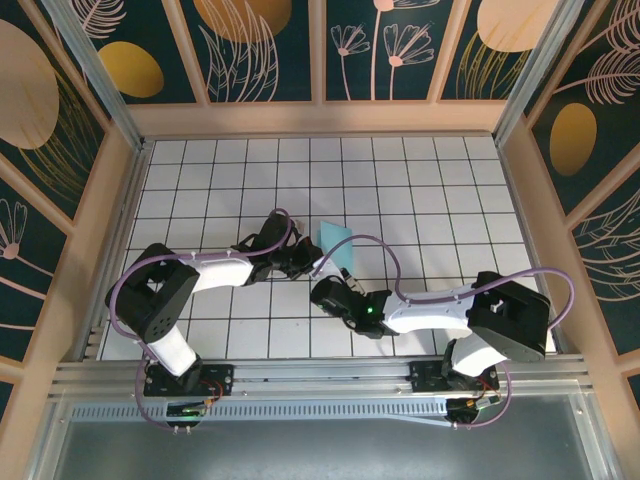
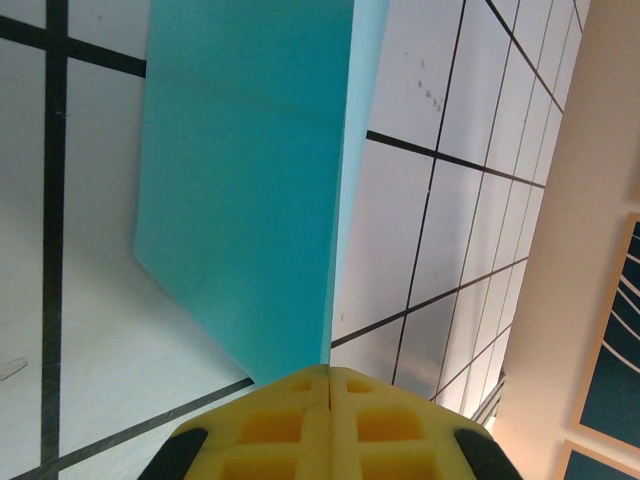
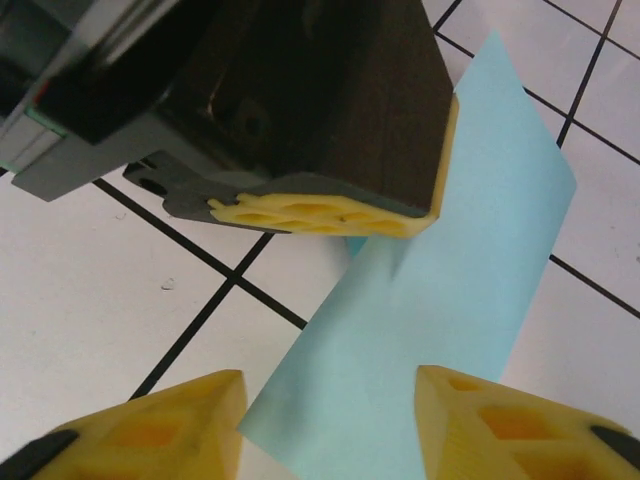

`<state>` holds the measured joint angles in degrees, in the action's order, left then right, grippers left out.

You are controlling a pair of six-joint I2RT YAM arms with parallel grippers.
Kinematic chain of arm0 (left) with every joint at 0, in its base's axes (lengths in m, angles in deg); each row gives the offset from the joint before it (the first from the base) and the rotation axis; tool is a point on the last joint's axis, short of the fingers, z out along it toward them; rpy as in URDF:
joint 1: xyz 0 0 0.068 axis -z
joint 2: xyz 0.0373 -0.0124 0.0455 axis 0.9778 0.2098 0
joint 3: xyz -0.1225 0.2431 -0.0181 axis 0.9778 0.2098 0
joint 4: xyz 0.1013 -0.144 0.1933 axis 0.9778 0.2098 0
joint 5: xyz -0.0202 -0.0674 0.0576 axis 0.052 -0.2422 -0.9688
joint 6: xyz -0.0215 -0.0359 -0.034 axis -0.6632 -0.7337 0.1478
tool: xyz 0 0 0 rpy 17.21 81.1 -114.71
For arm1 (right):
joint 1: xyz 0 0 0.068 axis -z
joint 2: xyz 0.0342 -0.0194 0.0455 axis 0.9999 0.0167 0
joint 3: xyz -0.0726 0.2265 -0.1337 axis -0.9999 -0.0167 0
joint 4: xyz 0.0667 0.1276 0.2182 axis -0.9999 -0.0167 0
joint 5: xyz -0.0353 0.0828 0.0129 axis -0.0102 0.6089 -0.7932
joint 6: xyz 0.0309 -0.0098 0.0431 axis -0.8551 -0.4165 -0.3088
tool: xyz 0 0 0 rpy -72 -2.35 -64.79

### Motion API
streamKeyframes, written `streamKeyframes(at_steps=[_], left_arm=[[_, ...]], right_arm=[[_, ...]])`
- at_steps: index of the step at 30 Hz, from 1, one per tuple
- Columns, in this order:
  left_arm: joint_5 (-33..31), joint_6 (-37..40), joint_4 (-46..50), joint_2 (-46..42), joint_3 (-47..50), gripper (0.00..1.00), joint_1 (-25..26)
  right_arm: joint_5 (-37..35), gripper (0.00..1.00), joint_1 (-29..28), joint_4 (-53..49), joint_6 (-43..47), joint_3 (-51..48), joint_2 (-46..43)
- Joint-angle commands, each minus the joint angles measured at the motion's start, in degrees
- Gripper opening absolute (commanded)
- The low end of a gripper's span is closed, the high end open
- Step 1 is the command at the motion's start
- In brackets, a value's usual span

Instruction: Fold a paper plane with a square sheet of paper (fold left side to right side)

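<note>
Near edge: an aluminium rail carries both arm bases, and a purple cable arches over the right wrist. The worktop is white with a black grid, fenced by a wooden frame with floral panels.

The teal-blue sheet of paper lies near the worktop's centre, just beyond both claws.

The right claw is spread wide. Its yellow pads flank the sheet's near corner, and contact cannot be judged. Directly ahead of it, the left claw stands over the sheet's edge and hides part of it.

The left claw is closed, its pads meeting on the sheet's edge. From the pinch the paper lifts off the worktop.
</note>
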<state>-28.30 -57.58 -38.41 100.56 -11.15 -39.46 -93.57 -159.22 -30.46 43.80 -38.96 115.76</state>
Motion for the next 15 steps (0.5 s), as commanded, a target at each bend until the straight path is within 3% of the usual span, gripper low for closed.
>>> streamKeyframes(at_steps=[1,11,13,15], left_arm=[[0.4,-0.8,-0.8,-0.1,0.6,0.00,0.3],[0.4,-0.2,-0.3,0.3,0.5,0.00,0.3],[-0.5,0.6,0.9,0.1,0.2,0.04,0.3],[-1.8,1.9,2.9,-0.5,-0.2,0.11,0.2]], right_arm=[[-0.8,0.41,0.3,1.0,0.0,0.3,-1.5],[1.8,0.09,0.7,-0.8,-1.8,-0.3,-1.7],[2.7,0.00,1.1,-1.2,-2.4,-0.4,-1.9],[4.4,0.00,1.6,-1.5,-2.8,-0.8,-2.5]])
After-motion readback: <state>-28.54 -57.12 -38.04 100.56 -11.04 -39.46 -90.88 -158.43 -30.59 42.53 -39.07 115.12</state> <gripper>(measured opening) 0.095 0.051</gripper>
